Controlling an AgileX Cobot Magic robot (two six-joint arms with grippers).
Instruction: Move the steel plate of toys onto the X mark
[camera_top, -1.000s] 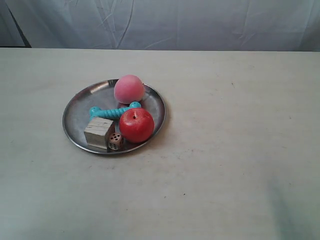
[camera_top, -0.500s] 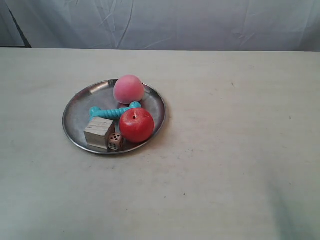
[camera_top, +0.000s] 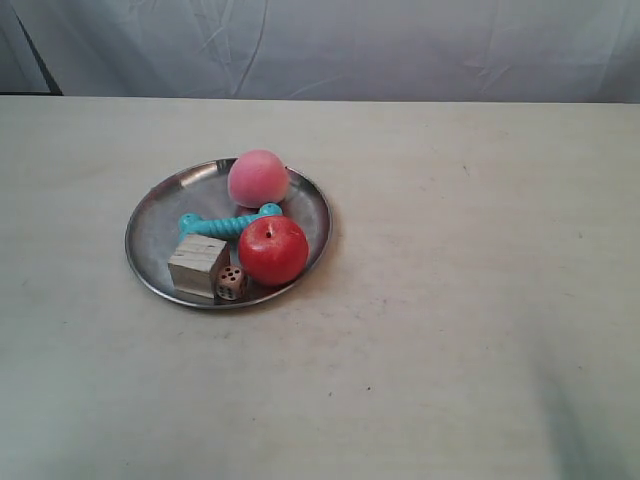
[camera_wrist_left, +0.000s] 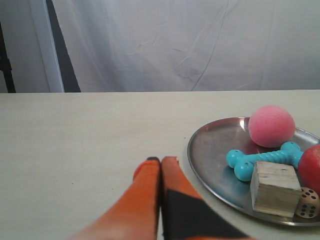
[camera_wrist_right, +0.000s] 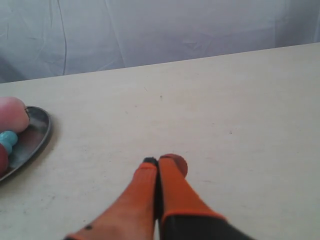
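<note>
The steel plate (camera_top: 155, 232) lies left of centre on the pale table. It holds a pink ball (camera_top: 258, 178), a red apple (camera_top: 272, 250), a teal bone (camera_top: 230, 222), a wooden cube (camera_top: 198, 265) and a small brown die (camera_top: 231, 283). My left gripper (camera_wrist_left: 161, 160) is shut and empty, high over the table just beside the plate's rim (camera_wrist_left: 200, 165). Shut and empty too, my right gripper (camera_wrist_right: 159, 160) hovers over bare table well away from the plate (camera_wrist_right: 32, 135). Neither gripper shows in the exterior view. I cannot make out the X mark.
A wrinkled grey-white curtain (camera_top: 330, 45) hangs behind the table's far edge. A dark upright post (camera_wrist_left: 60, 45) stands by the curtain in the left wrist view. Small faint specks (camera_top: 464, 170) dot the table surface to the right of the plate.
</note>
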